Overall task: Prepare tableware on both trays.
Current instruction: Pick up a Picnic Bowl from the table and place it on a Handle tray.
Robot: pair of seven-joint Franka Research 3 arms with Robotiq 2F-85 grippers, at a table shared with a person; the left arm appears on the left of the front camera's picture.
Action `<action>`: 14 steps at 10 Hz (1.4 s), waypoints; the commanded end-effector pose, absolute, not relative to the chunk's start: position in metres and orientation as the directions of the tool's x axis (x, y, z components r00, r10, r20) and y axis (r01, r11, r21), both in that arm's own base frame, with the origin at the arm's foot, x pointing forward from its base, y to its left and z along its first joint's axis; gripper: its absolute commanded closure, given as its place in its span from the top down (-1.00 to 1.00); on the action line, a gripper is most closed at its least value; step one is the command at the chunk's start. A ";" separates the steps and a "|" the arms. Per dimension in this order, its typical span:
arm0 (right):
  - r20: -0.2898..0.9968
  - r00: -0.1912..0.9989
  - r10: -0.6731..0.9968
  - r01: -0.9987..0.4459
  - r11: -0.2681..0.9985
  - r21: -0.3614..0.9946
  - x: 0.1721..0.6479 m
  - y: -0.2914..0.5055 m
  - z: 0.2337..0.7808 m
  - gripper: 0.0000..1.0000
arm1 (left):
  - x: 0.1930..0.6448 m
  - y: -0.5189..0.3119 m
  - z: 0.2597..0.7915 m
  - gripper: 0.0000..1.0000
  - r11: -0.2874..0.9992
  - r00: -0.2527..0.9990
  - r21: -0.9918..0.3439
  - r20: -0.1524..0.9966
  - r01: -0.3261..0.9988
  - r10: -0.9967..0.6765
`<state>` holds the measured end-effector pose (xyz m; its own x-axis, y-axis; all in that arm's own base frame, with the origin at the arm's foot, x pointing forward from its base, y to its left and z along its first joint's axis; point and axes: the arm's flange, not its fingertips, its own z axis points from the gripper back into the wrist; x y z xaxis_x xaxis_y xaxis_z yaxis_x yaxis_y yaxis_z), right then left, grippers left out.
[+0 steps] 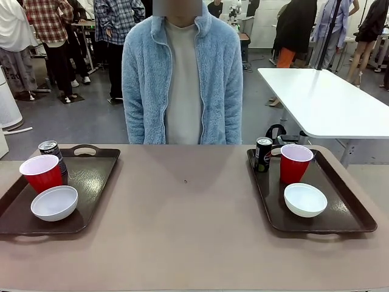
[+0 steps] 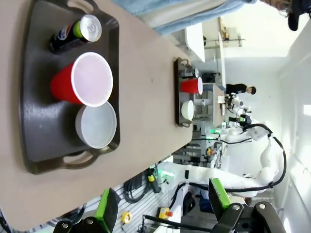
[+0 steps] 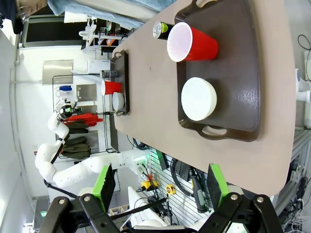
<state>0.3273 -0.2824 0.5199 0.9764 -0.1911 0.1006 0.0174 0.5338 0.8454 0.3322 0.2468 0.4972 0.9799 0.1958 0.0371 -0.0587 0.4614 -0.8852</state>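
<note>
Two dark brown trays sit on the tan table (image 1: 188, 231), one at each end, and each carries the same set. On the left tray (image 1: 91, 182) a red cup (image 1: 42, 173) stands upright just in front of a dark can (image 1: 51, 152), with a white bowl (image 1: 55, 202) close beside the cup on the near side. On the right tray (image 1: 346, 207) the Pepsi can (image 1: 263, 154) stands at the far corner, a second red cup (image 1: 295, 163) just beside it, and a second white bowl (image 1: 305, 199) nearer the robot. A person in a fluffy blue jacket (image 1: 182, 79) stands at the far edge, between the trays. The left gripper (image 2: 163, 206) hangs off the table's near edge, released, jaws wide and holding nothing; the right gripper (image 3: 160, 187) is likewise spread and empty
</note>
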 end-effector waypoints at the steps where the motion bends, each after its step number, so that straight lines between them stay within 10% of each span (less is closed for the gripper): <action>1: 0.100 0.976 -0.192 0.018 0.534 0.845 0.327 -0.283 0.520 0.97 | 0.342 0.250 0.484 0.99 0.479 0.990 -0.877 0.026 -0.042 0.135; 14: 0.100 0.976 -0.192 0.018 0.534 0.845 0.327 -0.283 0.520 0.97 | 0.354 0.235 0.463 0.99 0.458 0.993 -0.887 -0.010 -0.063 0.118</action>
